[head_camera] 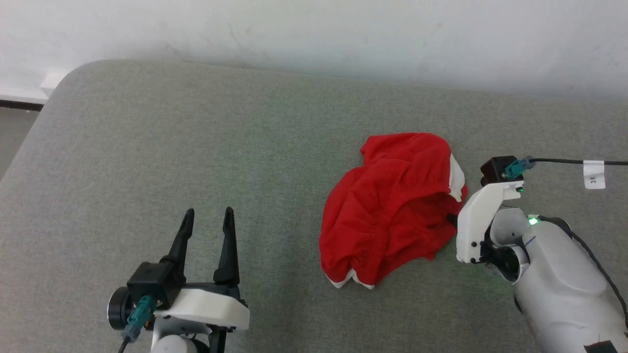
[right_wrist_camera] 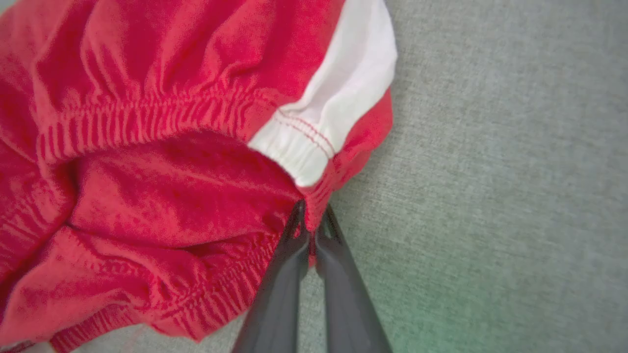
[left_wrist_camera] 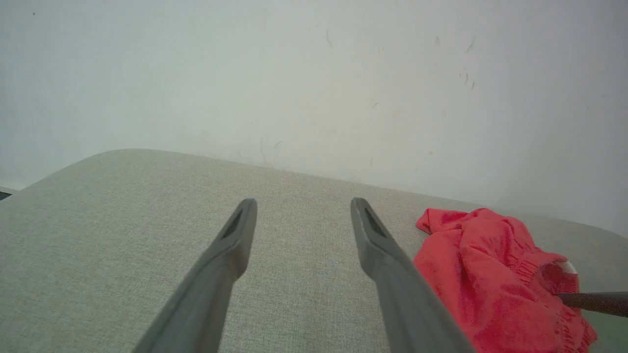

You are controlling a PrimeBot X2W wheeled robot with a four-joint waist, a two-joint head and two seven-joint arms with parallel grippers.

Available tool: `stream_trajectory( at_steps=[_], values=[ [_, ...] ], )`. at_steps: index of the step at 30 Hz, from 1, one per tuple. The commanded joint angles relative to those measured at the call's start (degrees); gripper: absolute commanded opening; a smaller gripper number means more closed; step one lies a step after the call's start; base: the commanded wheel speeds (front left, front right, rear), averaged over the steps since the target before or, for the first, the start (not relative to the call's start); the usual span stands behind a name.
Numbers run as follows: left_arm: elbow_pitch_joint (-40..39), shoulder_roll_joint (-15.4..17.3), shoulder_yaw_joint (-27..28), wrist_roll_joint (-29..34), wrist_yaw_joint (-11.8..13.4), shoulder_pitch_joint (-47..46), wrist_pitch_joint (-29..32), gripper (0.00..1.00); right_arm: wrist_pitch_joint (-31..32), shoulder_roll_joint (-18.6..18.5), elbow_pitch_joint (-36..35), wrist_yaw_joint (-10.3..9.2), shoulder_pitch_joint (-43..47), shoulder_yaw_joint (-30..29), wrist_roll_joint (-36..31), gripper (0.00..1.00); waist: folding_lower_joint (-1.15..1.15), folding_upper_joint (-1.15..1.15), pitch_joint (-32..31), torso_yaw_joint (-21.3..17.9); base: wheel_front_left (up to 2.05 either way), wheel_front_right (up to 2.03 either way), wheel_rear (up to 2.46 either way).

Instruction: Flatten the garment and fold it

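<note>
garment: thin matt cloth w/ gathered elastic hem; cushion: coarse woven fabric, matt; fingers: smooth matt plastic.

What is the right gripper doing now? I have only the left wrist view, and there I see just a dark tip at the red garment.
Observer: The right gripper is shut on the garment, pinching its gathered elastic edge.
Operator: Where on that edge?
Observer: Right beside the end of a white stripe.
Operator: Does my left gripper touch the cloth?
Observer: No. The head view shows bare cushion between the left gripper and the garment.
</note>
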Motion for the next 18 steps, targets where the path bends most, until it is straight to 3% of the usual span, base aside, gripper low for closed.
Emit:
stream_trajectory(
  at_steps=[1,10,15,18],
  values=[
    [0.42,-0.24,0.50,0.47,-0.44,0.27,-0.26,1.00,-1.53,-0.21,0.24,-0.03,0.64,1.12,0.91,0.00,0.00,0.00,-0.77,-0.78,0.00,0.00,0.00],
    [0.51,-0.22,2.17,1.37,-0.75,1.22,-0.27,1.00,-11.61,-6.67,-13.26,-0.03,1.00,2.93,1.57,0.00,0.00,0.00,-2.75,-4.56,0.00,0.00,0.00],
    [0.10,-0.26,2.98,1.71,-0.61,2.50,-0.27,1.00,-9.31,-12.15,-20.94,-0.03,9.42,-7.64,1.10,0.00,0.00,0.00,-3.42,-6.45,0.00,0.00,0.00],
    [0.15,-0.29,3.17,1.86,-0.73,2.85,-0.27,1.00,-6.75,-13.55,-22.56,-0.03,15.68,-15.87,-0.09,0.00,0.00,0.00,-3.42,-7.10,0.00,0.00,0.00]
  ],
)
